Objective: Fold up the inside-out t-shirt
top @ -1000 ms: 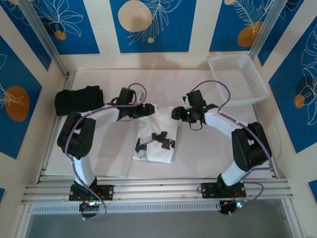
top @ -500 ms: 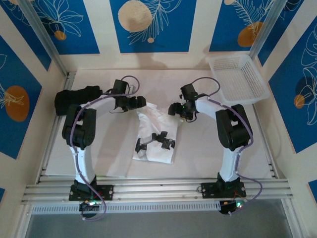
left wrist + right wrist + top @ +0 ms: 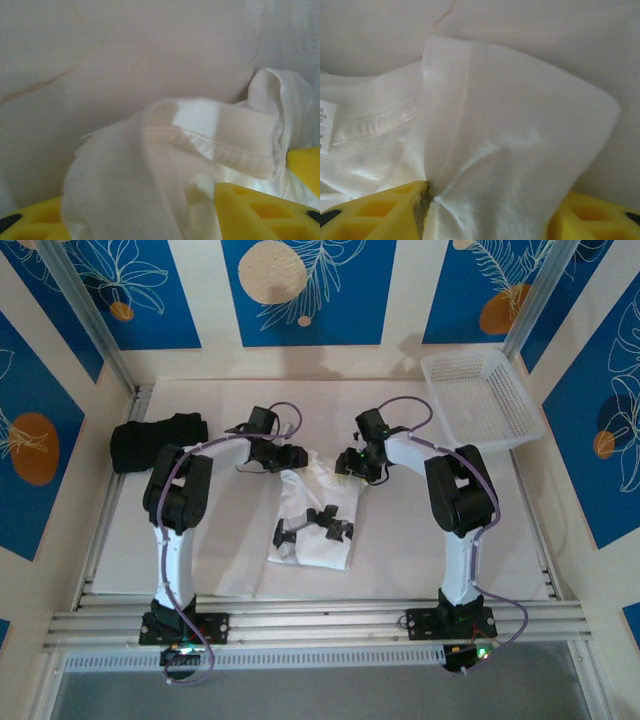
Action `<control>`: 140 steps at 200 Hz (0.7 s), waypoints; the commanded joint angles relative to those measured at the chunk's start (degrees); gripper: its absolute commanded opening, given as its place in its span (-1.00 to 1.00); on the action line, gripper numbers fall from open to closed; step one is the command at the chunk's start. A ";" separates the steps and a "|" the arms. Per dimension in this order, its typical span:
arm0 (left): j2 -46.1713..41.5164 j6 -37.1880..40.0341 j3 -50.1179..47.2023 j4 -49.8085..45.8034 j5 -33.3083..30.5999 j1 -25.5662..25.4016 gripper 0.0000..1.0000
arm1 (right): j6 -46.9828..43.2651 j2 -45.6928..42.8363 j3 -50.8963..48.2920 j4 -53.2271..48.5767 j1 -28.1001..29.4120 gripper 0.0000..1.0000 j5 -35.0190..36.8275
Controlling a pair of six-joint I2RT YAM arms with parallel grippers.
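Observation:
The inside-out t-shirt [image 3: 322, 487] lies folded into a narrow white shape in the middle of the table, with a black print on its near half. My left gripper [image 3: 297, 456] sits at its far left corner and my right gripper [image 3: 344, 462] at its far right corner. In the left wrist view a hemmed fold of the t-shirt [image 3: 200, 135] bunches between the yellow fingers [image 3: 255, 212], with my left gripper [image 3: 145, 220] still closing on it. In the right wrist view the t-shirt [image 3: 510, 125] puckers between the fingers of my right gripper [image 3: 490, 210], which is still closing; a small label shows at the left.
A folded black garment [image 3: 155, 440] lies at the far left of the table. A white mesh basket [image 3: 482, 400] stands at the far right corner. Aluminium rails run along the near edge and the left side.
Both arms have drawn their elbows up and inward. The two grippers have settled on the t-shirt's far corners and their jaws have narrowed onto the cloth.

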 commanded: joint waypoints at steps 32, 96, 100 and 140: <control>1.34 0.50 -0.33 0.14 2.35 0.26 -0.35 | 0.57 1.62 0.48 2.28 0.38 -0.41 -2.08; -0.18 -1.63 -0.76 5.28 2.75 2.85 -1.00 | -3.20 -2.90 -3.90 12.08 -0.43 -0.82 -1.43; -0.40 -2.00 -0.76 5.89 2.85 3.04 -1.00 | -3.40 -3.35 -4.04 12.75 -0.51 -0.84 -1.43; -2.52 -4.12 4.60 9.81 3.10 5.38 -1.00 | -6.08 -6.70 -0.39 17.50 -3.12 -0.86 -1.00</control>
